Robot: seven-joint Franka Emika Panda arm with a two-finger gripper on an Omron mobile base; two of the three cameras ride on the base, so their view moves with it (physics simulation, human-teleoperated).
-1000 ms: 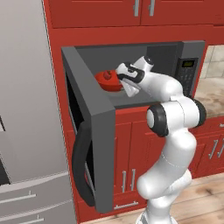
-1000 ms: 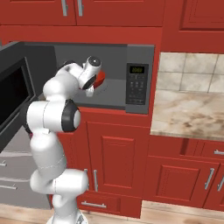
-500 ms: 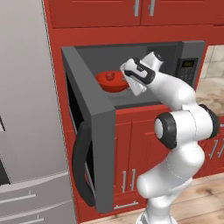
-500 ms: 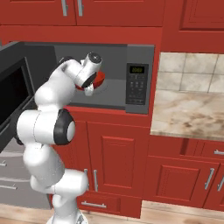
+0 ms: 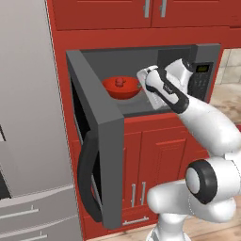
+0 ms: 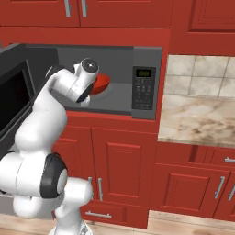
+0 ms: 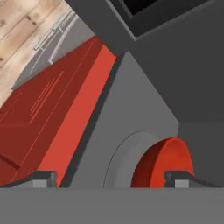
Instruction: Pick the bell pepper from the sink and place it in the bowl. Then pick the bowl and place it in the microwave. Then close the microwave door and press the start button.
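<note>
The bowl (image 5: 122,88) is sitting inside the microwave (image 5: 188,61), left of centre in the left base view, with the bell pepper (image 5: 119,81) showing as a small red lump in its middle. So the first two parts of the task appear to be done: pepper in bowl, bowl in cavity. What is left, judging from how things lie, is swinging the microwave door (image 5: 96,141) shut and pressing the start button on the control panel (image 6: 143,87).

The gripper (image 5: 147,80) is hovering just right of the bowl at the mouth of the cavity. In the hand view its two fingertips (image 7: 43,178) are showing wide apart near the bottom edge, so the jaws are standing open and holding nothing; the bowl's red rim (image 7: 164,164) is lying between them but further off, on the grey turntable disc.

The door is standing fully open, reaching out toward the camera on the left of the left base view, its dark bar handle (image 5: 87,181) curving down the lower part. The arm is occupying the opening itself, so it needs to clear the cavity edge before the door can swing. Open room is lying to the right, in front of the red cabinets (image 6: 133,170) and the stone counter (image 6: 197,114); the grey fridge (image 5: 28,117) is crowding the door's far side on the left.
</note>
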